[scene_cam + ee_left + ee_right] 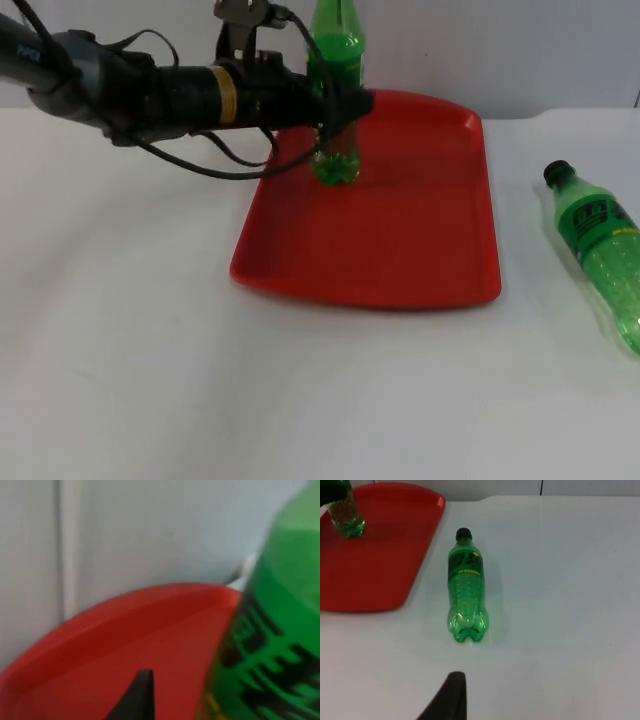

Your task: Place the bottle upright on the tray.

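My left gripper is open around a green soda bottle [336, 100] that stands upright on the red tray [400, 240] near the tray's upper left corner. A second green bottle [598, 250] is lying on the white table [120, 350] at the frame's right edge. My right arm is waiting.

Upright bottle [336, 100] and left arm [150, 90] block the tray's [400, 240] far-left corner.
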